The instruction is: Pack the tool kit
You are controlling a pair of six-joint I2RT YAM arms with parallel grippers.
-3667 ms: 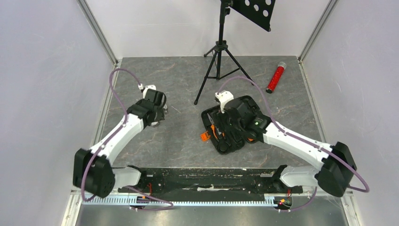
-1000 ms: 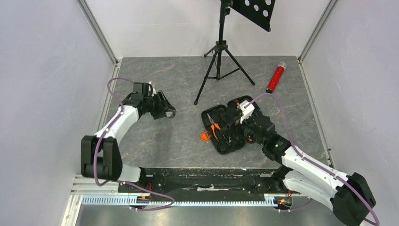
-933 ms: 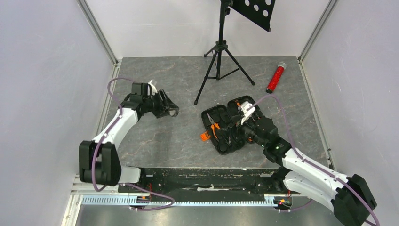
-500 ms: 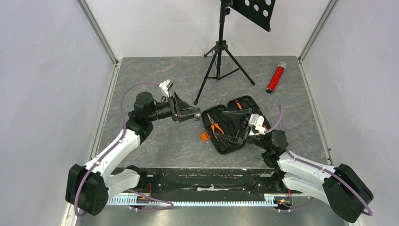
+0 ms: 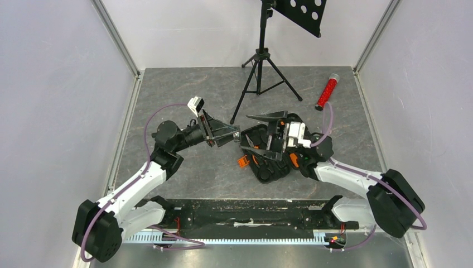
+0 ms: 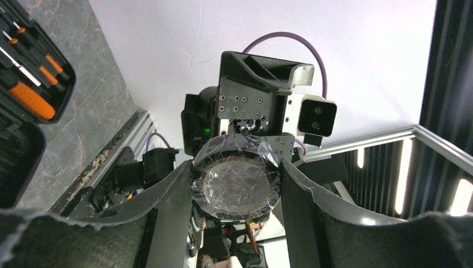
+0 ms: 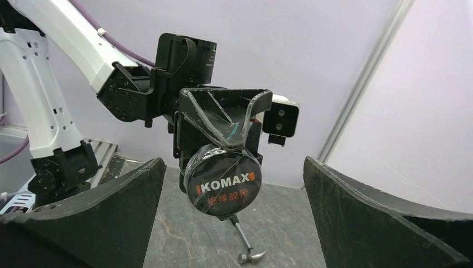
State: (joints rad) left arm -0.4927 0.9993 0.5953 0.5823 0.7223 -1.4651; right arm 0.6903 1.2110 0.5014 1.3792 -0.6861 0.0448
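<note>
The tool kit (image 5: 269, 172) is a black case lying open at mid-table, with orange-handled screwdrivers (image 6: 32, 101) in its tray (image 6: 17, 162). My left gripper (image 5: 234, 134) points right, just left of the case. It is shut on a round black roll of tape (image 7: 223, 181), wrapped in clear film and labelled KOMAX (image 6: 237, 187). My right gripper (image 5: 246, 134) hovers over the case, pointing left at that roll with its jaws wide open. I cannot tell whether the roll is between its fingertips. A small hammer (image 7: 245, 248) lies on the table below the roll.
A black tripod stand (image 5: 259, 61) stands at the back centre, one leg reaching toward the case. A red glittery tube (image 5: 327, 92) lies at the back right. Walls close the table on three sides.
The left arm rose from the table's left side and carried the roll right. The right gripper lifted off the case and turned left to face it, jaws staying wide open.
</note>
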